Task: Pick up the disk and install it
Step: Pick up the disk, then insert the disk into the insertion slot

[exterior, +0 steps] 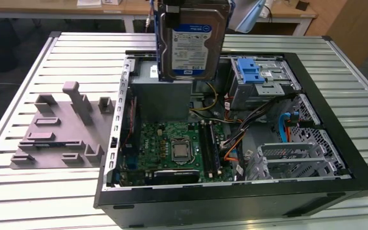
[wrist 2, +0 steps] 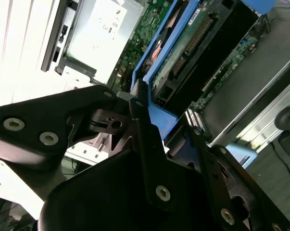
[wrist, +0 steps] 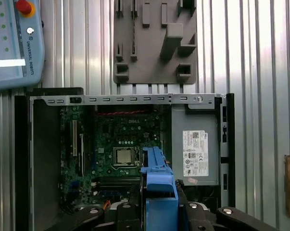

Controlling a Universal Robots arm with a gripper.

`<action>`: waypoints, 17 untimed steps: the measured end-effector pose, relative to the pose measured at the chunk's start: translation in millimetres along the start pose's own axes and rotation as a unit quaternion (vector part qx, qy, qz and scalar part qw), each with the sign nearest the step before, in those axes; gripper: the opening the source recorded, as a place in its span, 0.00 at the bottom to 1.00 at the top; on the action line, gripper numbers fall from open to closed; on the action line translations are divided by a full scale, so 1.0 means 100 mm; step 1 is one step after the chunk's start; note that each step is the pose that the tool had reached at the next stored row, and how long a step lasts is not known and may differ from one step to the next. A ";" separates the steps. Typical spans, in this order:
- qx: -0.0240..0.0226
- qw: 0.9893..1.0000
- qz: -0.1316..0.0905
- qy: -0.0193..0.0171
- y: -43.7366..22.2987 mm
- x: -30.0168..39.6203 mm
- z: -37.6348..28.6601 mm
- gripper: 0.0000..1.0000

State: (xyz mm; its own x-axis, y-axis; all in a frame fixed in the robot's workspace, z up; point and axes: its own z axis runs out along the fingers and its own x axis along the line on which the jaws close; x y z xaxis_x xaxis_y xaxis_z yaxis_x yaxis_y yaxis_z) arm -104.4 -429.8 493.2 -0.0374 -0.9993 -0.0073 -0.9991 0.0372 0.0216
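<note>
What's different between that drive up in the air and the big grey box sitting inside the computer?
The disk is held upright above the case by the pincer; the grey box sits inside it. The disk has a blue frame and a blue-and-white label; the grey box has a large white label. Both are rectangular metal.

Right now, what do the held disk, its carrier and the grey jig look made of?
Disk: bare silver metal casing, dull sheen, glossy paper-like label. Carrier: blue moulded plastic, smooth, matte. Jig: grey matte plastic, likely printed; can't confirm.
</note>
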 end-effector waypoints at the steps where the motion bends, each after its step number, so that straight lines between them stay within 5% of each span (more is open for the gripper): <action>1: 0.000 1.000 0.000 0.000 -0.035 0.004 -0.001 0.36; 7: 0.000 1.000 0.000 0.000 -0.125 0.123 0.000 0.36; 17: 0.000 1.000 0.000 0.000 -0.127 0.131 0.003 0.36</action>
State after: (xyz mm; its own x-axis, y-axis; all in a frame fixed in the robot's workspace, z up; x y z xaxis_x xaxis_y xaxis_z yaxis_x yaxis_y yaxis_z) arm -92.2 -443.4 492.5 -0.0375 -0.9993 -0.0073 -0.9991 0.0373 0.0217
